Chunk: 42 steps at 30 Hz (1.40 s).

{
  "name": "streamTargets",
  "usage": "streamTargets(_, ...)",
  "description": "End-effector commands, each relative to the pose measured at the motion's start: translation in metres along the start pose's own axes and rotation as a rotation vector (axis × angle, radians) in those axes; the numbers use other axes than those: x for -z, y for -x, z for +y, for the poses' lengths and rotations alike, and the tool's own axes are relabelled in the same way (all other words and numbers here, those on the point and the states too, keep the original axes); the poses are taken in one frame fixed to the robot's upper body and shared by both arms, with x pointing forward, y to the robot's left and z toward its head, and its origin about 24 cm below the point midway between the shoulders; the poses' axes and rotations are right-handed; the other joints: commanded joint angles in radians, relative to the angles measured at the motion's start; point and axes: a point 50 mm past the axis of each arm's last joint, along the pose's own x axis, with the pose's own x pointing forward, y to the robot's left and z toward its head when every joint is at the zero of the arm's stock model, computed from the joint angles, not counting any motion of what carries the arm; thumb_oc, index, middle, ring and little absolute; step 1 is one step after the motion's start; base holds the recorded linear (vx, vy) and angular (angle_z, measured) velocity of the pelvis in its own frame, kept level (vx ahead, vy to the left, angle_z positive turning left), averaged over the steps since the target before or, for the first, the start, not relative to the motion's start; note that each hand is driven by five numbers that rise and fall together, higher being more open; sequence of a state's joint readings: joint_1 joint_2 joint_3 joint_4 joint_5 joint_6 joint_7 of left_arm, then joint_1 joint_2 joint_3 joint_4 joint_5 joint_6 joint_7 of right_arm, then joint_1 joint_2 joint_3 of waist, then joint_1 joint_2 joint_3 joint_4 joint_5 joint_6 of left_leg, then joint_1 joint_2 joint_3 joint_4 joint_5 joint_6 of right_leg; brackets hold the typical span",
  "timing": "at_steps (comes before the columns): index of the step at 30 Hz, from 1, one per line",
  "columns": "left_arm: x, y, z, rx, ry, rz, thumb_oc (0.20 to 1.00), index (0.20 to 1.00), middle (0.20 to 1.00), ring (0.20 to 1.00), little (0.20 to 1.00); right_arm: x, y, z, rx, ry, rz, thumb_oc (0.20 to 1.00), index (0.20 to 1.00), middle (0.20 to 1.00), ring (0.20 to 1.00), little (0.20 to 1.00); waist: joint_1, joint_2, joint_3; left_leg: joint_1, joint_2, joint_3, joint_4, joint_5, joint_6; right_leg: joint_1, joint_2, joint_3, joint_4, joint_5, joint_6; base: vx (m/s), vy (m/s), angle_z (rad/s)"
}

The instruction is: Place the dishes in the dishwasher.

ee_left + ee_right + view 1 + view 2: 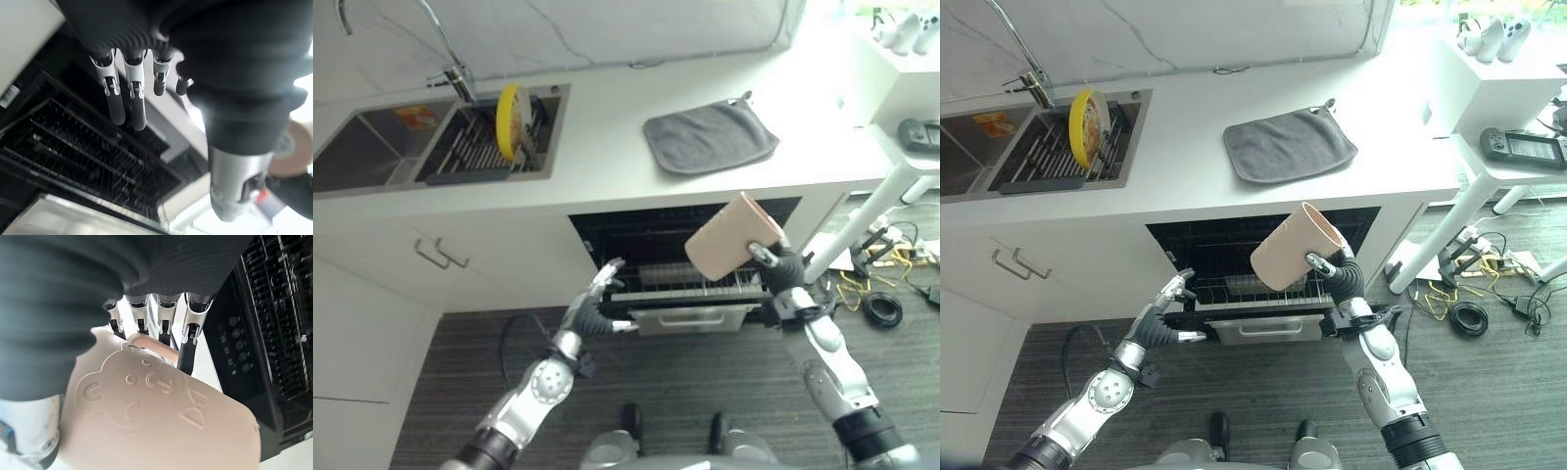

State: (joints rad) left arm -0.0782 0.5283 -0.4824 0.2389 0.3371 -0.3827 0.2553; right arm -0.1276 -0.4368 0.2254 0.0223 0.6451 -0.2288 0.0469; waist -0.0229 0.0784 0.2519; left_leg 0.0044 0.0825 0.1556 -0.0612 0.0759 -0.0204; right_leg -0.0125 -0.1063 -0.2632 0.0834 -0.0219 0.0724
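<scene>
Now the cup (pixel 1294 245) hangs tilted above the dishwasher rack (pixel 1253 291), gripped by the right hand (pixel 1340 274). To do this step well, bring it down over a free spot between the rack's wires and turn its mouth downward before letting go. The right hand's fingers (pixel 164 328) curl behind the cup at its handle, clamping it. The left hand (pixel 1167 313) sits at the rack's front edge, fingers (pixel 128 95) straight and loosely spread, holding nothing.

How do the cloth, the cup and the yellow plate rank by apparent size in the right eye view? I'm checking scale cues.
1. Cloth, clearly largest.
2. Cup, though it is held up nearer the camera in the right hand, which inflates it.
3. Yellow plate, standing edge-on in the sink rack.
</scene>
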Motion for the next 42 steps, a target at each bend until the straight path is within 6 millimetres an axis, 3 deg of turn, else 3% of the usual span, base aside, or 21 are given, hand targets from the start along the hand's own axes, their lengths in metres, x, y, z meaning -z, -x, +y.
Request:
streamTargets(1,-0.017,-0.029,0.032,-0.037,-0.149,-0.126,1.0,1.0,1.0,1.0,1.0,-0.058,-0.039,0.016,-0.107,0.128,-0.237,0.2,0.2,0.2,0.2,0.2,-0.016,-0.028,0.09,-0.043,0.025,0.03,0.12,-0.101,-0.02,-0.039,-0.093,0.012,0.101,-0.075,0.042,-0.11,0.064,-0.2)
streamTargets(6,-0.036,-0.057,0.058,-0.06,-0.324,-0.207,1.0,1.0,1.0,1.0,1.0,-0.099,-0.072,0.022,-0.138,0.247,-0.295,0.2,0.2,0.2,0.2,0.2,-0.031,-0.015,0.183,-0.152,0.005,0.013,0.19,-0.104,-0.014,-0.15,-0.11,0.052,0.161,-0.068,0.038,-0.05,0.053,-0.06)
streamTargets(12,-0.052,-0.07,0.085,-0.053,-0.476,-0.261,1.0,1.0,1.0,1.0,1.0,-0.11,-0.079,0.013,-0.119,0.3,-0.281,0.2,0.2,0.2,0.2,0.2,-0.039,-0.002,0.236,-0.209,-0.013,0.006,0.228,-0.104,-0.003,-0.232,-0.119,0.073,0.228,-0.075,0.035,0.0,0.053,-0.01)
streamTargets(26,-0.046,-0.062,0.083,0.104,-0.556,-0.209,1.0,1.0,1.0,1.0,1.0,-0.104,-0.075,-0.015,-0.014,0.392,-0.201,0.2,0.2,0.2,0.2,0.2,-0.028,-0.013,0.258,-0.214,-0.006,0.003,0.252,-0.113,0.01,-0.249,-0.111,0.063,0.281,-0.094,0.026,0.01,-0.013,0.02)
streamTargets(30,-0.044,-0.061,0.082,0.169,-0.574,-0.196,1.0,1.0,1.0,1.0,1.0,-0.121,-0.081,-0.024,0.031,0.521,-0.192,0.2,0.2,0.2,0.2,0.2,-0.023,-0.019,0.262,-0.211,-0.003,0.003,0.263,-0.118,0.009,-0.241,-0.109,0.062,0.281,-0.093,0.026,0.03,-0.01,0.0)
streamTargets(33,-0.046,-0.065,0.084,0.198,-0.605,-0.197,1.0,1.0,1.0,1.0,1.0,-0.151,-0.095,-0.029,0.08,0.635,-0.195,0.2,0.2,0.2,0.2,0.2,-0.014,-0.028,0.268,-0.232,-0.001,0.003,0.282,-0.126,0.01,-0.259,-0.106,0.064,0.291,-0.095,0.029,-0.01,-0.004,0.01)
streamTargets(37,-0.052,-0.067,0.087,0.203,-0.631,-0.225,1.0,1.0,1.0,1.0,1.0,-0.176,-0.103,-0.035,0.128,0.71,-0.187,0.2,0.2,0.2,0.2,0.2,-0.002,-0.031,0.268,-0.26,0.0,0.003,0.284,-0.121,0.013,-0.286,-0.102,0.065,0.286,-0.082,0.03,-0.04,0.004,0.06)
streamTargets(42,-0.056,-0.071,0.09,0.194,-0.644,-0.237,1.0,1.0,1.0,1.0,1.0,-0.186,-0.11,-0.038,0.144,0.726,-0.168,0.2,0.2,0.2,0.2,0.2,0.01,-0.038,0.268,-0.274,-0.002,0.001,0.291,-0.124,0.015,-0.293,-0.103,0.062,0.282,-0.079,0.032,-0.01,-0.008,0.09)
